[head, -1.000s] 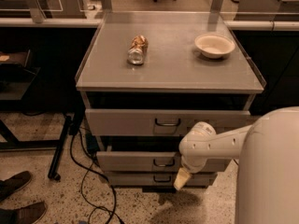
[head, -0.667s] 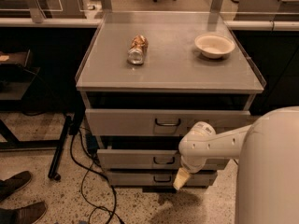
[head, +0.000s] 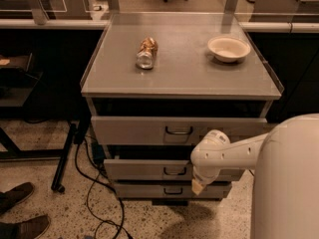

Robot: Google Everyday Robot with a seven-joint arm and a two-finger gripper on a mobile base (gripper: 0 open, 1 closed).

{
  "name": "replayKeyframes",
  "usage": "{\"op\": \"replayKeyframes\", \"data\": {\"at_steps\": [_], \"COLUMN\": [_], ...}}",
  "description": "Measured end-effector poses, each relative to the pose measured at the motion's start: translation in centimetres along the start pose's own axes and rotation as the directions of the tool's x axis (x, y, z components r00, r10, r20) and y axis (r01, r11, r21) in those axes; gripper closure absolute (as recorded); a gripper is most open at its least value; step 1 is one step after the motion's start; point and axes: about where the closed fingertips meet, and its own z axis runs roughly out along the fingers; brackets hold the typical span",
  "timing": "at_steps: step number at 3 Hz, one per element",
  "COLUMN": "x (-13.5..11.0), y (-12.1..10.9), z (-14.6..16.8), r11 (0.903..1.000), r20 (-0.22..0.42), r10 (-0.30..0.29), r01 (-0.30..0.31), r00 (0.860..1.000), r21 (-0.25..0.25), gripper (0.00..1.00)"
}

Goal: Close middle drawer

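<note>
The middle drawer is the low grey front with a small dark loop handle, between a taller drawer front above and a narrower low front below. It stands out a little from the cabinet, with a dark gap above it. My white arm reaches in from the right across the drawer fronts. My gripper shows as a pale tip hanging just right of the middle drawer's handle, level with its lower edge and the bottom drawer.
The grey cabinet top carries a crushed can and a white bowl. Black cables lie on the speckled floor at the left. A dark table leg and a person's shoes are at the lower left.
</note>
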Motion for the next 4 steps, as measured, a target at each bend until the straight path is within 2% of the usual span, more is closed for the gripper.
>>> {"op": "replayKeyframes", "data": {"at_steps": [1,2,3,4], "x": [0.0,-0.6,-1.5,-1.6], "y": [-0.6,-2.2,-3.4,-3.5], "z": [0.4,1.5,2.3,2.4], "r11": [0.9991,0.9938,0.9898,0.9891], "r20": [-0.006,0.016,0.048,0.052], "r10": [0.039,0.099,0.122,0.126], "r01": [-0.039,-0.1,-0.125,-0.129], "r00": [0.999,0.995,0.991,0.991], "r21": [0.015,0.048,0.068,0.07], "gripper": [0.62,0.87,1.0,0.85]}}
